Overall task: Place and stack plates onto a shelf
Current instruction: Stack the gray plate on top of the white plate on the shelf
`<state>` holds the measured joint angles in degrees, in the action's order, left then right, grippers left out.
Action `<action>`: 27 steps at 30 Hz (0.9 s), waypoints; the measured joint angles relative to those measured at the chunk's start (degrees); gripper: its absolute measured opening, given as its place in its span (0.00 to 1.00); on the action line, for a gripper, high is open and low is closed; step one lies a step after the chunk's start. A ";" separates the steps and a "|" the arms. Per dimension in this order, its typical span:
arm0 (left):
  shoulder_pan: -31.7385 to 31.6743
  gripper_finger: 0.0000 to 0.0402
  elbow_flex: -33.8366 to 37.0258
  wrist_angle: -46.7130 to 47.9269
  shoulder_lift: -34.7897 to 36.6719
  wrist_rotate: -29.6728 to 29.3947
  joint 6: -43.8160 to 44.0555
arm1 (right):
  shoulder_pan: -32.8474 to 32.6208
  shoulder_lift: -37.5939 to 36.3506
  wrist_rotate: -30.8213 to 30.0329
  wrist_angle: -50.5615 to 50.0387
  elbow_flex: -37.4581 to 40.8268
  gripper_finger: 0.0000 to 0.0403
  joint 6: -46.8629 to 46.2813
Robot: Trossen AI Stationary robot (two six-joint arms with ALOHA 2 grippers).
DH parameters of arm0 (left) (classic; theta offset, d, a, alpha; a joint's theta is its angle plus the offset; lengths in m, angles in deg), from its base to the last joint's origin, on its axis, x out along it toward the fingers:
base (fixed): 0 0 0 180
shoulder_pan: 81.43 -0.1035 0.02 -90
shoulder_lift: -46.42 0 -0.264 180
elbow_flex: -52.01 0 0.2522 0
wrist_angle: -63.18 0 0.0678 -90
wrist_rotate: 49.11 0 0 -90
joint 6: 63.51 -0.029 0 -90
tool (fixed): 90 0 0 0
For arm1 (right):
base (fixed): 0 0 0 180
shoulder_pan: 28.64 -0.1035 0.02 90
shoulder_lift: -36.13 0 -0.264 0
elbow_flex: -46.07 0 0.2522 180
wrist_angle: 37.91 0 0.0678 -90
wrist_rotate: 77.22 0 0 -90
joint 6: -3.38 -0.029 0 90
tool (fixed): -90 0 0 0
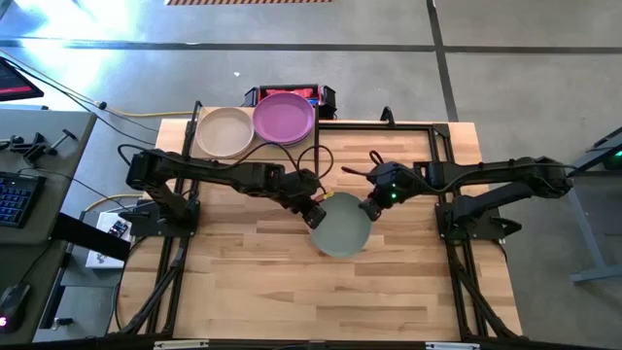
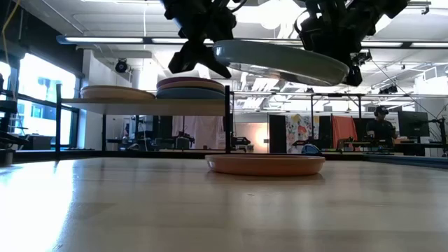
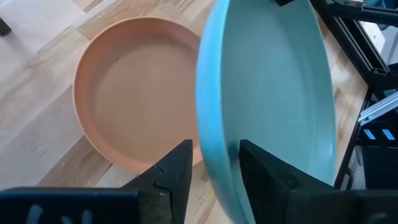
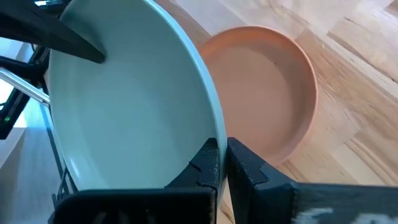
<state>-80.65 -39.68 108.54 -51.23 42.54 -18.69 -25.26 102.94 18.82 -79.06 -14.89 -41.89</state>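
Plates could crash here. The sage green plate point(image 1: 342, 225) hangs in the air, tilted, held at both sides — the right gripper point(image 4: 222, 163) pinches its rim tight, and the left gripper point(image 3: 215, 167) has its fingers around the other edge. Right under it, on the tabletop point(image 1: 253, 282), lies a peach plate point(image 2: 264, 164). If one gripper pulls or lets go too soon, the green plate could slip and drop onto the peach one. The shelf point(image 2: 150, 103) is well apart, already holding stacks — the purple plate point(image 1: 284, 118) and cream plate point(image 1: 224, 131) on top.
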 joint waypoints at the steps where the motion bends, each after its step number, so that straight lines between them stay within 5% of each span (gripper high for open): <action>1: 0.00 0.28 0.00 -0.10 0.00 0.00 -0.04 | 0.00 0.00 0.03 0.34 0.00 0.00 0.23; 10: 0.07 0.10 0.00 -0.01 0.00 -0.45 -1.12 | -0.06 0.00 0.63 -0.27 0.00 0.00 0.90; 17: 0.07 0.09 0.00 -0.01 0.00 -0.28 -1.25 | -0.04 0.00 0.93 -0.29 0.00 0.01 2.79; 27: 0.02 0.08 -0.02 4.94 1.87 0.62 -2.26 | -0.04 -0.08 1.11 0.81 0.00 0.23 3.76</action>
<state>-80.63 -39.70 113.48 -49.36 43.15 -20.95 -25.30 102.86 19.93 -78.25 -14.89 -38.13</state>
